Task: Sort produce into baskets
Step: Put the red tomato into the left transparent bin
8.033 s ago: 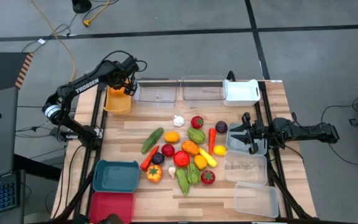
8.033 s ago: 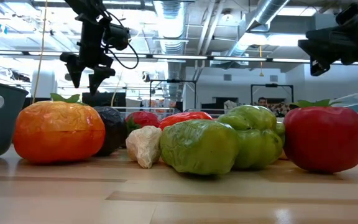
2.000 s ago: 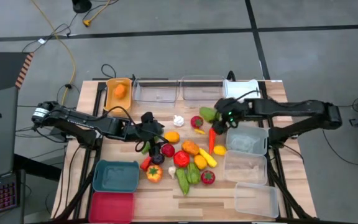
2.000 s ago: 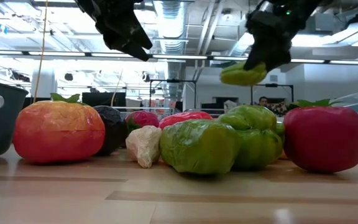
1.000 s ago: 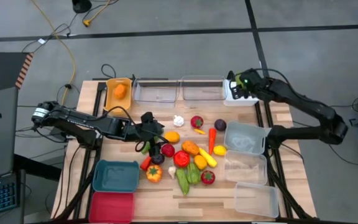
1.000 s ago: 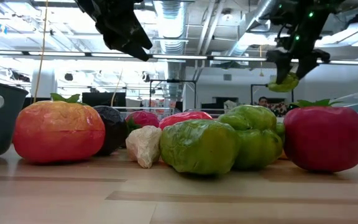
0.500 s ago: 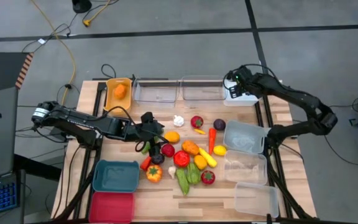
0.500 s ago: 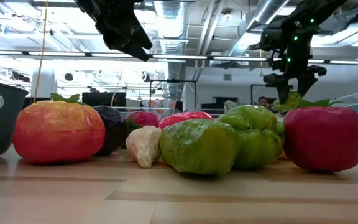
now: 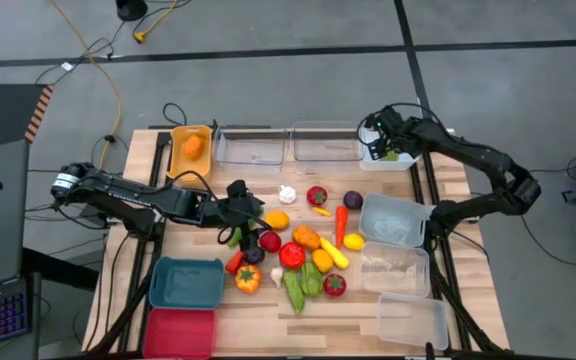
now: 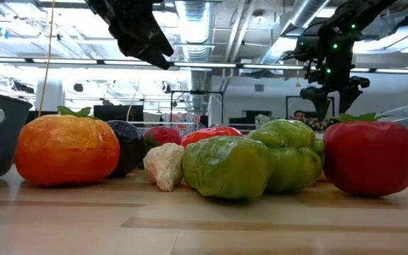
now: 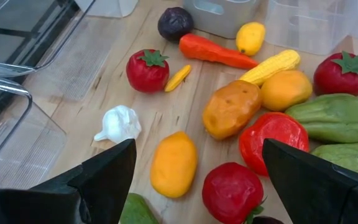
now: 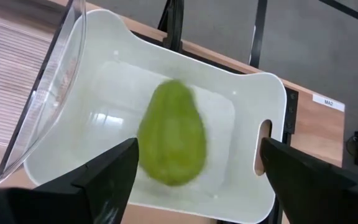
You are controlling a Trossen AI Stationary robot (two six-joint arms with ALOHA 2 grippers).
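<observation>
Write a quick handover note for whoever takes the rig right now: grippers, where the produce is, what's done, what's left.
Right gripper: open above the white bin at the table's far right corner, with the green fruit blurred between its fingers, in or just dropping into the bin.
Left gripper: open and empty, hovering over the left side of the produce pile, above the yellow-orange fruit.
Done: one orange fruit sits in the orange-yellow bin; the green one is at the white bin.
Left: the pile mid-table, such as the garlic, carrot and tomato. The teal bin and red bin look empty.
</observation>
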